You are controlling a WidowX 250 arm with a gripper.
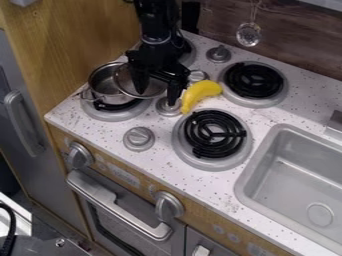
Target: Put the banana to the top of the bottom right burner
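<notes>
Four burners, speckled counter, sink; perhaps fridge, view's left.

A toy kitchen is showing itself: coil burners are sitting in a speckled surface, a metal pot is resting on one, a grey sink is lying beside them, and an oven door with a long handle is standing below, near round knobs.
</notes>
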